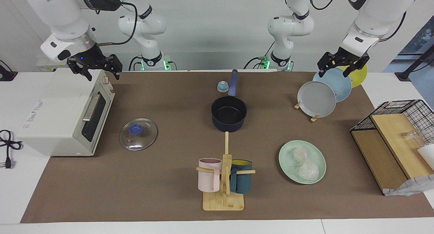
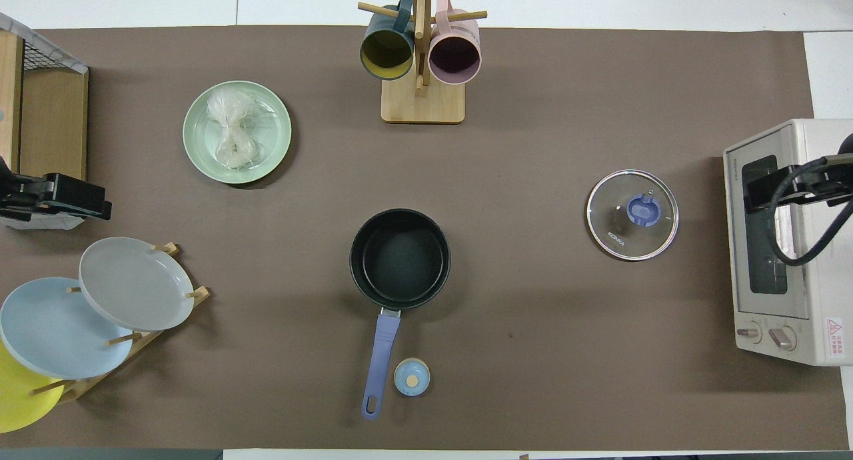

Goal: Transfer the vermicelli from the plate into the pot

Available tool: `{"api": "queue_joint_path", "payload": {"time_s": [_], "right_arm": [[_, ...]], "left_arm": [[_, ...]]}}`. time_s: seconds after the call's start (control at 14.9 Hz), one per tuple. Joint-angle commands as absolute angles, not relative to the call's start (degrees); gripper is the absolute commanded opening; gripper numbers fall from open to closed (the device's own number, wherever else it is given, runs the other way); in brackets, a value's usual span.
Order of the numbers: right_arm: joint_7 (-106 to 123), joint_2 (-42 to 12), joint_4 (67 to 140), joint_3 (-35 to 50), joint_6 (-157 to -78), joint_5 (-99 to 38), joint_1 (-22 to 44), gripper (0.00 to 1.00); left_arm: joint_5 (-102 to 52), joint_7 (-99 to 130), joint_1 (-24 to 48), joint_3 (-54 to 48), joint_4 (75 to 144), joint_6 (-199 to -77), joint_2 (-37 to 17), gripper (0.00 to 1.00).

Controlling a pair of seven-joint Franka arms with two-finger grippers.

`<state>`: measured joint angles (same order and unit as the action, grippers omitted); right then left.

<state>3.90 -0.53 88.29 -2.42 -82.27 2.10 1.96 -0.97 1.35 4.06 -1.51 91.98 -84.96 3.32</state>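
We are holding our right gripper (image 1: 95,69) open and empty over the toaster oven (image 1: 64,112), and our left gripper (image 1: 342,62) open and empty over the plate rack (image 1: 315,117). The pot (image 1: 229,113) is sitting between them, the vermicelli (image 1: 305,162) lying on the plate (image 1: 288,151) farther out from our left gripper.

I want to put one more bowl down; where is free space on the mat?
Bare mat lies between the pot and the glass lid, and between the plate and the mug rack. It is crowded by the plate rack.
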Motion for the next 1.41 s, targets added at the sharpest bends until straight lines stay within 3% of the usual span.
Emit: {"api": "queue_joint_path", "payload": {"time_s": [0.0,0.74,1.34], "right_arm": [[3.96,-0.26,88.07,-2.11,-82.44,1.05,1.49,1.0],[3.95,-0.26,88.15,-2.02,-82.7,0.97,1.5,1.0],[4.04,-0.08,94.21,-1.76,-90.86,1.06,3.95,1.0]], "left_arm": [[-0.53,0.62,3.96,-1.67,92.81,-85.87,4.04,1.0],[-0.53,0.62,3.96,-1.67,92.81,-86.13,4.04,1.0],[-3.34,0.88,4.13,-1.76,92.37,-88.15,3.43,1.0]]}}
